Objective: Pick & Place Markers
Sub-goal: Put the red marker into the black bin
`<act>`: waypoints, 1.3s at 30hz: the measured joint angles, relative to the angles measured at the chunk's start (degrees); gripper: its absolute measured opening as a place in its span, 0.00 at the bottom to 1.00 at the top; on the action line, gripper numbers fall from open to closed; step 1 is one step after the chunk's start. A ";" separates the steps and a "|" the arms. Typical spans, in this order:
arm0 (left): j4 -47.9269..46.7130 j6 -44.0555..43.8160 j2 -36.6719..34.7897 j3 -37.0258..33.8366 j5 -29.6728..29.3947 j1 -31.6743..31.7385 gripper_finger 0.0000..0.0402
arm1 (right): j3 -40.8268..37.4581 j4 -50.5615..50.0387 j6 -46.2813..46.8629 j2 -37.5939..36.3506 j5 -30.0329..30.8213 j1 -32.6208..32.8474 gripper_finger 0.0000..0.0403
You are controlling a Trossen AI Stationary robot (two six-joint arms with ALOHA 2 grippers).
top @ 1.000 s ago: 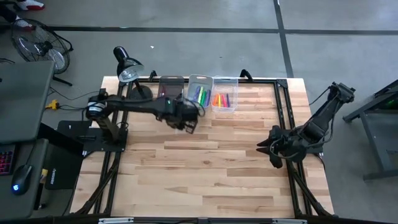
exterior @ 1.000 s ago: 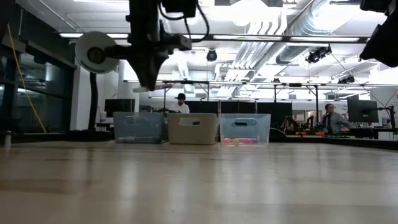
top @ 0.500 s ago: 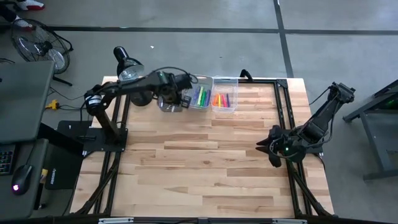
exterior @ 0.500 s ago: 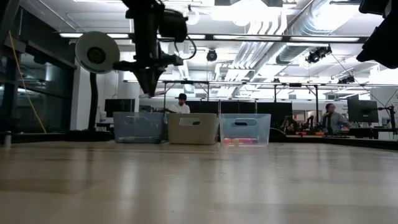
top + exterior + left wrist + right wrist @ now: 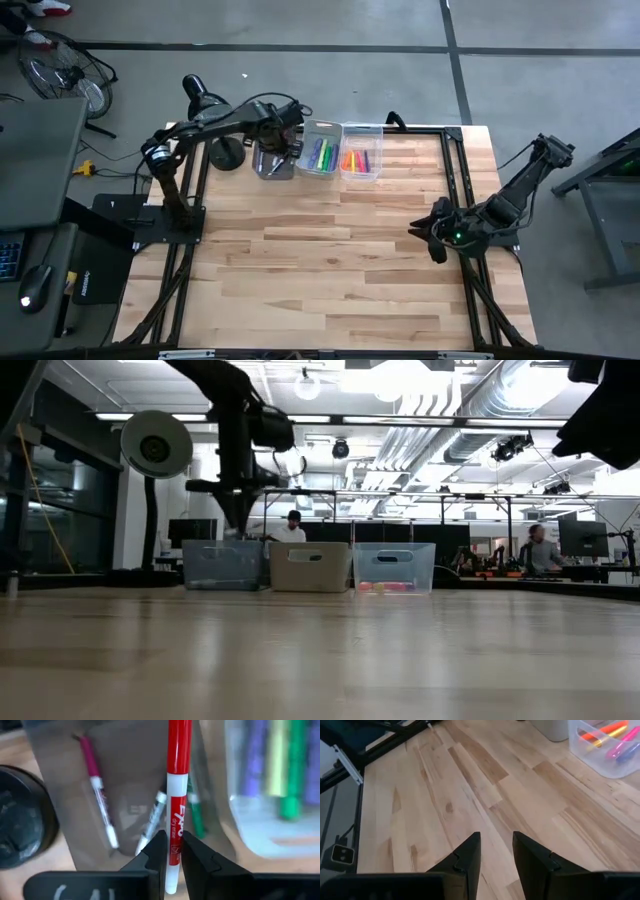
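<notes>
Between left fingers [image 5: 172,851]: red marker [image 5: 177,795], label "EXPO".

The high camera looked straight down on the whole worktop [image 5: 330,260] and both arms. The low camera sat at worktop height, facing level across it toward three bins [image 5: 310,566] and the room beyond. The left wrist camera peered close past the left tool [image 5: 170,851] into the dark bin [image 5: 135,785] just ahead. The right wrist camera faced bare planks beyond the right tool [image 5: 496,851], sharing the clear bin [image 5: 607,745] with the high view.
</notes>
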 joint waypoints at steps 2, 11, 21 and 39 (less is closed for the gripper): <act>-0.38 -0.01 0.77 -0.29 -2.13 0.55 0.10 | 0.00 0.00 0.04 0.00 -0.10 -0.44 0.26; 3.64 -0.48 3.80 0.14 -7.38 0.43 0.10 | 0.00 0.68 0.09 0.02 -0.16 -1.81 0.26; 2.62 -0.44 7.80 -0.07 -5.80 0.40 0.10 | 0.00 1.36 0.11 0.02 -0.35 -2.22 0.26; 0.42 -0.01 7.96 -0.15 -1.00 0.40 0.10 | 0.00 2.12 -0.09 0.02 -3.42 -2.22 0.26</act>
